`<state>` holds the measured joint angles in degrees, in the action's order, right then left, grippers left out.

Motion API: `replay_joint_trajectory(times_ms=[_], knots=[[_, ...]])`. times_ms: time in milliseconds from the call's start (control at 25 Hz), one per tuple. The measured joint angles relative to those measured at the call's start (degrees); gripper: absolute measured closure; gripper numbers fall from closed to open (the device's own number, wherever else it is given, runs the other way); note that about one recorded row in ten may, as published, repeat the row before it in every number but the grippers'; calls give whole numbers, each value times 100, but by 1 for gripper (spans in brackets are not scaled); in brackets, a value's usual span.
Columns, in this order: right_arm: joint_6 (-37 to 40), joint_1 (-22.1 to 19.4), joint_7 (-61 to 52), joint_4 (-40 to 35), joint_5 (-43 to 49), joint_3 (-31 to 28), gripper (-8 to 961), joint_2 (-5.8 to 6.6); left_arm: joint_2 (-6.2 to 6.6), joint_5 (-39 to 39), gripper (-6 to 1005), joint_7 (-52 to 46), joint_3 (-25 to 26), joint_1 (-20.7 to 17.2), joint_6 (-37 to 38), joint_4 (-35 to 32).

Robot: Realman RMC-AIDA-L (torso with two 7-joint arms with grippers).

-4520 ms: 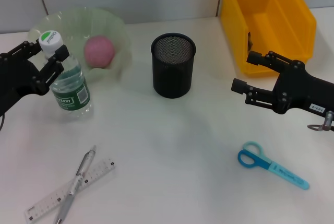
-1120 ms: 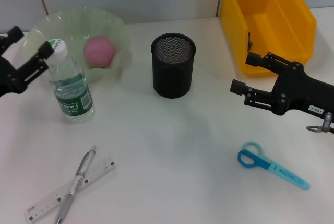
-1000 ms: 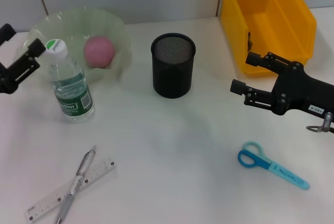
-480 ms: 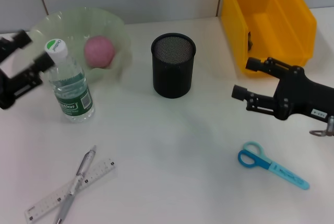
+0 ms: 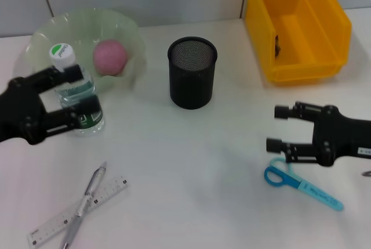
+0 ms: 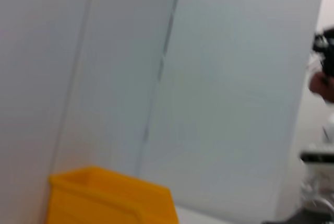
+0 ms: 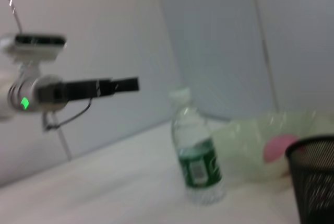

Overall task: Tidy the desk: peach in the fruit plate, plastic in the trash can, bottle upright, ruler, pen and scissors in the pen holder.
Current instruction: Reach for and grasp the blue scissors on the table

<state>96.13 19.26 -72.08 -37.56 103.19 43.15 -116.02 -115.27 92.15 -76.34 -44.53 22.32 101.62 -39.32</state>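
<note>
While the bottle (image 5: 74, 89) stands upright at the left of the head view, we see its white cap with a green spot pointing up and its green label partly covered by our left gripper (image 5: 78, 91). That gripper sits at the left edge of the frame, in front of the bottle, its two black fingers spread apart; we cannot tell whether either one touches the bottle. Just behind the bottle, in the upper left, the pale green fruit plate (image 5: 124, 31) holds the pink peach (image 5: 110, 56).

At the centre top of the frame stands the black mesh pen holder (image 5: 192, 72), upright. In the upper right sits the yellow trash can (image 5: 330, 28), with a small dark bit lying inside it that we cannot make out.

Our right gripper (image 5: 277, 128) reaches in from the right edge at mid-height, fingers parted with a clear gap between them and holding nothing. Its lower finger sits just above the blue scissors (image 5: 301, 184), which lie flat in the lower right with the handle loops nearest the gripper.

In the lower left corner, the clear ruler (image 5: 49, 226) lies flat on the white desk (image 5: 191, 162), and the silver pen (image 5: 87, 199) lies across it.

From the right wrist view we see the bottle (image 7: 197, 153) standing upright, with the plate (image 7: 245, 135), the peach (image 7: 279, 148) and the rim of the pen holder (image 7: 315, 179) beside it. In the left wrist view, only a wall and the trash can (image 6: 107, 195) show clearly.
</note>
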Motion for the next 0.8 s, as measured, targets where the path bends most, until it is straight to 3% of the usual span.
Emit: replay_joint_trajectory(times_ms=[120, 240, 400, 800], knots=[[190, -6, -327, -370, 464, -62, 123, 4, -26, 284, 203, -190, -29, 64, 4, -221], [596, -8, -684, -808, 997, -376, 123, 8, -199, 1084, 203, -800, -36, 197, 4, -1116], [857, 5, -813, -991, 1198, -627, 123, 31, -289, 1458, 204, -1142, -83, 237, -10, -1684], [999, 5, -860, -1075, 1358, -954, 123, 54, -310, 2657, 204, -2271, -965, 515, -67, -2548]])
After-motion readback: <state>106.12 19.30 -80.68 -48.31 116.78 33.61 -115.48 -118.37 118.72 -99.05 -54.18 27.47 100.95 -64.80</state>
